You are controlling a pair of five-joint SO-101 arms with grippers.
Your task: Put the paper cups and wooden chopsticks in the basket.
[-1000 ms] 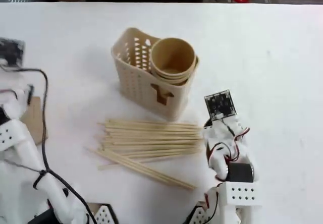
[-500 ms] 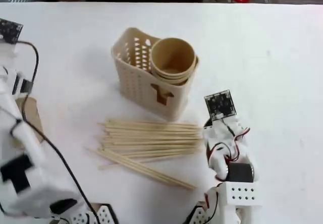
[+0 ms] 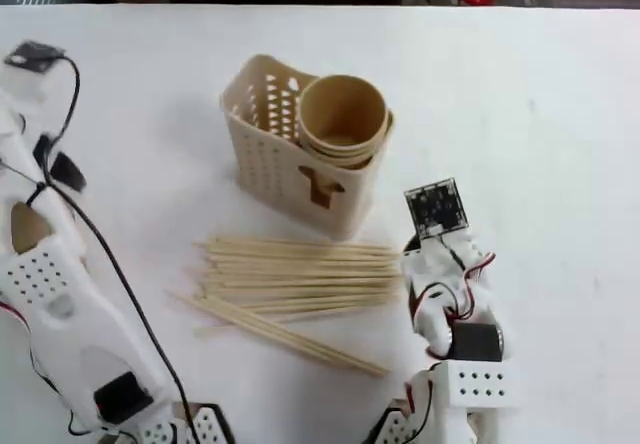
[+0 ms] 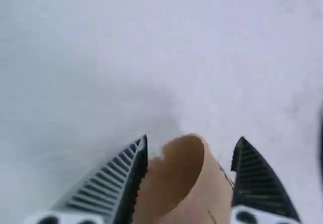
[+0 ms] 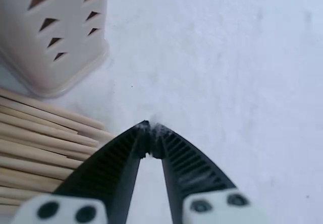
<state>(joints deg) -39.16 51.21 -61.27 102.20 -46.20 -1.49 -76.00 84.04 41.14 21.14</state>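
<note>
A cream slotted basket (image 3: pixel 285 159) stands mid-table with stacked paper cups (image 3: pixel 343 114) in its right end. A bundle of wooden chopsticks (image 3: pixel 300 279) lies flat just in front of it, also seen as chopsticks (image 5: pixel 35 148) in the right wrist view. At the table's left edge my left arm (image 3: pixel 45 274) is raised; my left gripper (image 4: pixel 193 138) is shut on a brown paper cup (image 4: pixel 174 178), whose brown side (image 3: pixel 27 226) peeks out under the arm. My right gripper (image 5: pixel 151 128) is shut and holds nothing, resting on the table just right of the chopstick ends, near the basket's corner (image 5: pixel 55 37).
The white table (image 3: pixel 520 104) stretches bare behind and to the right of the basket. My right arm (image 3: pixel 450 304) with its camera board sits at the front right. A black cable (image 3: pixel 100 254) trails along the left arm.
My left arm has swung up and forward at the table's left edge, carrying the paper cup off the table. The right arm, basket and chopsticks have stayed put.
</note>
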